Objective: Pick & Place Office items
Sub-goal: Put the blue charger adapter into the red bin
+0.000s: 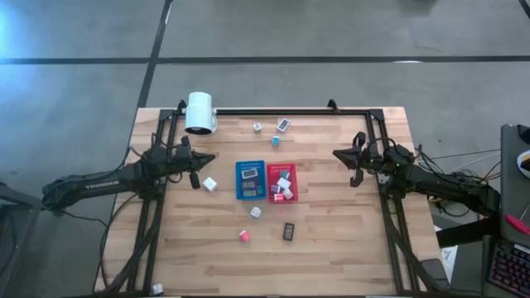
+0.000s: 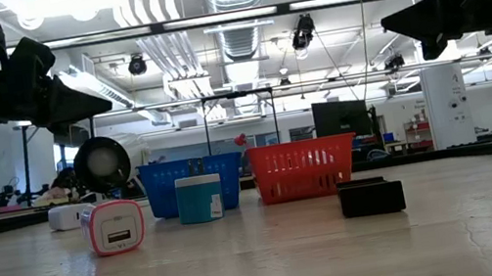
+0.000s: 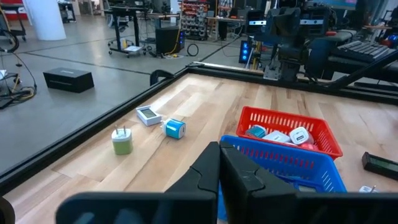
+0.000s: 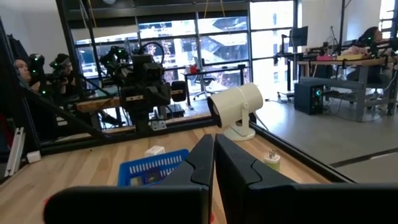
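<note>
The office items are small cubes and flat pieces scattered on the wooden table. A white cube [image 1: 210, 184] lies left of the blue tray [image 1: 250, 180], and another white cube [image 1: 256, 212], a pink one [image 1: 244, 236] and a dark flat rectangle [image 1: 289, 231] lie nearer. Three more [image 1: 276, 141] lie toward the far edge. The red tray [image 1: 281, 182] holds several items, and the blue tray holds several too. My left gripper [image 1: 195, 175] hovers shut at the table's left side, above the table. My right gripper [image 1: 354, 170] hovers shut at the right side. Both are empty.
A big white cylinder [image 1: 200, 112] stands at the far left corner. A black frame [image 1: 273, 111] runs along the table's far, left and right edges. Bare wood lies between the trays and my right gripper and along the near edge.
</note>
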{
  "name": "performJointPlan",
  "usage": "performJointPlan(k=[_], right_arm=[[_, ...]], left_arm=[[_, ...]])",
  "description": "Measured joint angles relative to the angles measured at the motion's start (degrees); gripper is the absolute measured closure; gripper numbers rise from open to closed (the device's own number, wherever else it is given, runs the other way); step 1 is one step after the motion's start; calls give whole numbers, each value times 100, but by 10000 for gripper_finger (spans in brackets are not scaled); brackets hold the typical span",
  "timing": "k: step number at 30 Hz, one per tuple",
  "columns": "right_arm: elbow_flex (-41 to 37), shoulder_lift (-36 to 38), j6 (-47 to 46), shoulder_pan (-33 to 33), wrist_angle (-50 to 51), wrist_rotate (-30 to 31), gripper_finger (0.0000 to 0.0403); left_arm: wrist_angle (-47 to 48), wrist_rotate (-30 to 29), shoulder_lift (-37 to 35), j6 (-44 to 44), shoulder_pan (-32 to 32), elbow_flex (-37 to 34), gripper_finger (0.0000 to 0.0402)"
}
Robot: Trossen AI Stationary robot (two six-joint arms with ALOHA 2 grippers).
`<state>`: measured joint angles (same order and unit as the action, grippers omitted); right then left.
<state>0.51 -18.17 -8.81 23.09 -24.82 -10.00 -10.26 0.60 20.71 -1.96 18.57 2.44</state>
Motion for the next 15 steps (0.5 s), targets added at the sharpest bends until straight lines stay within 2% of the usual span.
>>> performJointPlan(k=[15], right_arm=[[0,-4,20,0,-68,-29,390]], left_arm=[[-17,-2,2,-51,0,-1,391]])
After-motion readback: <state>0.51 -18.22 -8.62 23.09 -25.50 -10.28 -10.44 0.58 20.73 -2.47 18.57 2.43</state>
